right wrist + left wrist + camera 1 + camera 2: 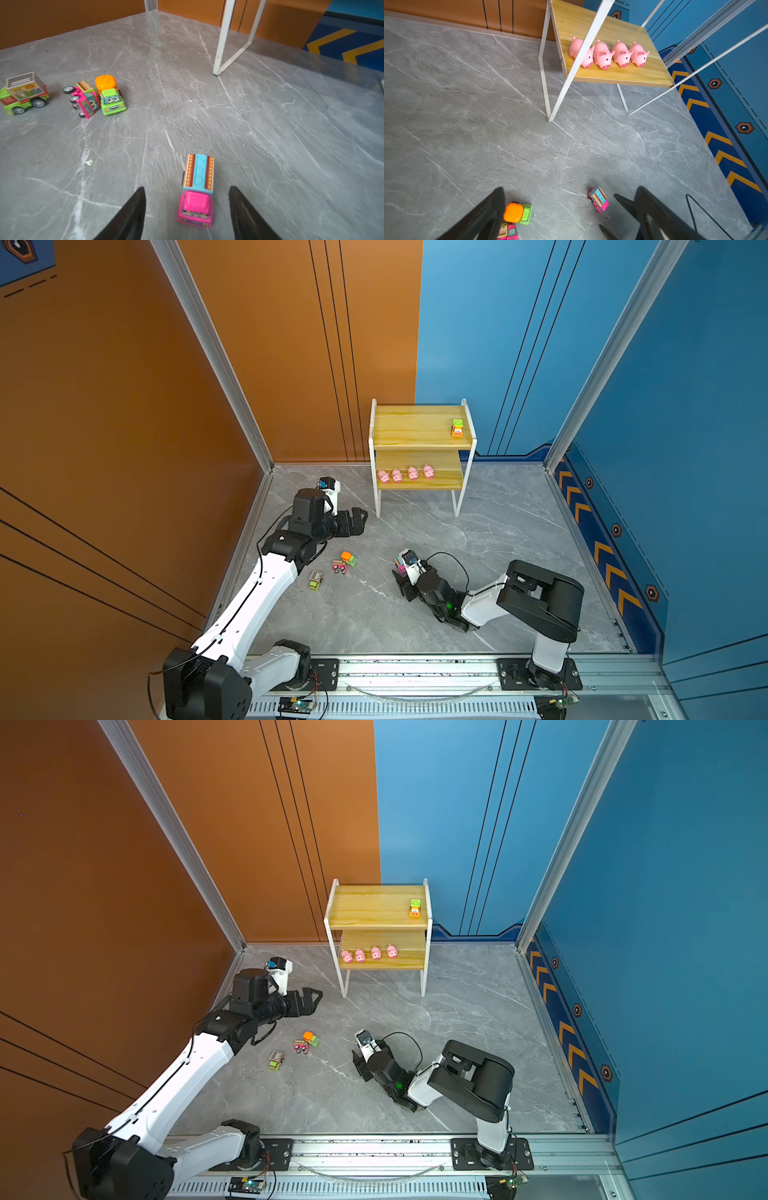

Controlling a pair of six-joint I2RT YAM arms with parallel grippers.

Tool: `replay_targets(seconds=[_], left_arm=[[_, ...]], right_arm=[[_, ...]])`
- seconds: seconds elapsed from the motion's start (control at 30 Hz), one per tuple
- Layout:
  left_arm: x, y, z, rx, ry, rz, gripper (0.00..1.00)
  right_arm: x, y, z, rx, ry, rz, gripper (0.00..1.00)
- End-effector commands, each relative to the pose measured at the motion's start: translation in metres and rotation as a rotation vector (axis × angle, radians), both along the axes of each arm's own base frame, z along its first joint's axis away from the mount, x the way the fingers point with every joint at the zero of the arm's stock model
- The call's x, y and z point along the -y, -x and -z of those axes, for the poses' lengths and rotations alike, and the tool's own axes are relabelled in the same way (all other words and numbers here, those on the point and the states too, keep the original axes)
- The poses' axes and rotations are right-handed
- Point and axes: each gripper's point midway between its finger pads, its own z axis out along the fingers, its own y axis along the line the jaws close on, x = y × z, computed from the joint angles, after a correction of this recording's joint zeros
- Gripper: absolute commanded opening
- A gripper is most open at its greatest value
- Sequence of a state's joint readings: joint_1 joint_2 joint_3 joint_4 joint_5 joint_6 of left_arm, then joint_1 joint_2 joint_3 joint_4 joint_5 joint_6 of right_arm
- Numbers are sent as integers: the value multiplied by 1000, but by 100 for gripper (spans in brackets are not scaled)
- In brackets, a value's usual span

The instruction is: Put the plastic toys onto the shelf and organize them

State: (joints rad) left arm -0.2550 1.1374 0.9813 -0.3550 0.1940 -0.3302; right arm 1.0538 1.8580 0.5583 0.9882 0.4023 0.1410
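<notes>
The shelf [419,435] is seen at the back of the grey table [498,551]. On its lower board four pink pigs [412,473] are set in one row, and on the upper board, at its right end, one green and orange truck [457,428] is placed. The left gripper [360,522] is held widely spread and empty, near the front left leg of the shelf. The right gripper [187,188] is set around a pink truck [196,205] (blue roof, standing on its wheels). Its fingers are apart and a gap is seen on each side, so nothing is grasped. Three other trucks [84,99] are found together on the table, the pink one lying on its side.
</notes>
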Motion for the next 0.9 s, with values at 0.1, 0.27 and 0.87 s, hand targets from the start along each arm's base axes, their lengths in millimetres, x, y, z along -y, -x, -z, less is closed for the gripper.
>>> replay_targets(seconds=[0.1, 0.27, 0.87], left_arm=[[3, 1, -4, 16, 24, 14, 98], [2, 0, -3, 16, 25, 14, 98], [2, -1, -1, 8, 23, 11, 98]], right_arm=[[14, -11, -9, 62, -71, 101, 63], [7, -8, -2, 37, -73, 50, 62], [-10, -12, 26, -55, -76, -18, 51]])
